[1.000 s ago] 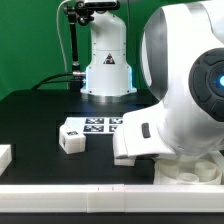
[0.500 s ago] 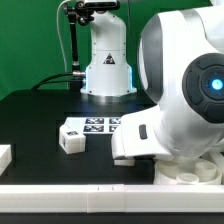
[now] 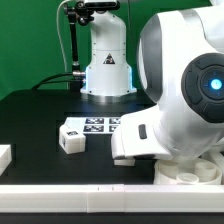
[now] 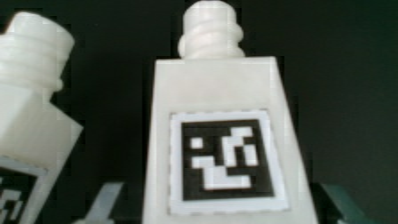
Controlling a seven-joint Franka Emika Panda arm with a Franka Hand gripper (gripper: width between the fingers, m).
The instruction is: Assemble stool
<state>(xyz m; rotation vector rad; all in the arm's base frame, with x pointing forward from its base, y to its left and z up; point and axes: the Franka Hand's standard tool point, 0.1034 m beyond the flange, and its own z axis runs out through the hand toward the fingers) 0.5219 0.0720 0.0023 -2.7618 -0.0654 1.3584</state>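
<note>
- In the wrist view a leg (image 4: 217, 110) fills the middle: a chunky white plastic block with flat, matt faces that widens away from its tip.
- Its tip is a narrower, rounded stub ringed with ridges like a coarse thread.
- The broad face carries a square black-and-white marker tag (image 4: 222, 150), slightly blurred.
- A second leg (image 4: 36, 85) lies just beside it on the black table (image 4: 116, 60), with the same ridged stub and a tag corner at its far end.
- Grey tips of the jaws show on either side of the centre leg's wide end. Whether they press on it or stand clear, I cannot tell.
- In the exterior view the glossy, bulbous white arm (image 3: 180, 80) covers the exterior view's right and hides the jaws.
- Under it, at lower right, shows part of the low rounded seat disc (image 3: 190, 175).
- Left of centre stands a small boxy tagged part (image 3: 72, 138), touching or just beside the flat marker board (image 3: 104, 124).
- A plain white block (image 3: 5, 155) sits at the left edge.
</note>
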